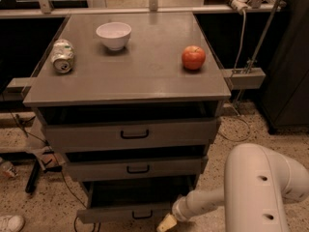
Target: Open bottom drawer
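Note:
The grey cabinet has three drawers. The bottom drawer (120, 212) has the narrowest front and a small black bar handle (142, 215). It stands pulled out a little, with a dark gap above its front. My gripper (166, 223) is at the end of my white arm (203, 203), low at the frame's bottom edge. It sits just to the right of the bottom drawer's handle, at the drawer front's right end. Its tip is partly cut off by the frame edge.
The top drawer (133, 134) and the middle drawer (135, 168) also stand slightly out. On the cabinet top (145, 76) are a white bowl (114, 35), a crushed can (63, 56) and a red apple (193, 57). Cables lie on the speckled floor to the left (29, 178).

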Controlling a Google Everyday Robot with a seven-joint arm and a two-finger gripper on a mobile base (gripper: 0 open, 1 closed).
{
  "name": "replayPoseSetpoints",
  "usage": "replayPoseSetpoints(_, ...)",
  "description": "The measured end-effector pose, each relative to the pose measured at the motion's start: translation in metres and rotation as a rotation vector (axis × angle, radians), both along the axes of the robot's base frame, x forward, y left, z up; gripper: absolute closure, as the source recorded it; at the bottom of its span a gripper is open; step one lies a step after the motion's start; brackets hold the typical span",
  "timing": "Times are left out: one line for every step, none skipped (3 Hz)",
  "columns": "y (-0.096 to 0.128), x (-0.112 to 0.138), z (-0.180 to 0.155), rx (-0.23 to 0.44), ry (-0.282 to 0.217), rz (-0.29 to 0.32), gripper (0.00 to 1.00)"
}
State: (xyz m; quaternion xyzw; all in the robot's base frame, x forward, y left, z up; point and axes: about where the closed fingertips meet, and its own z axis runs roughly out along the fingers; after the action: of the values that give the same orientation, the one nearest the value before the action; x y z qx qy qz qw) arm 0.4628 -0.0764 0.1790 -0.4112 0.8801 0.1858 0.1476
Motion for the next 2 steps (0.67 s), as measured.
replayPoseSetpoints(0.0,0.003,0.001,0.0,0.0,0.0,0.0)
replayPoseSetpoints(-0.014,-0.039,-0.004,-0.018,0.049,-0.031,0.0)
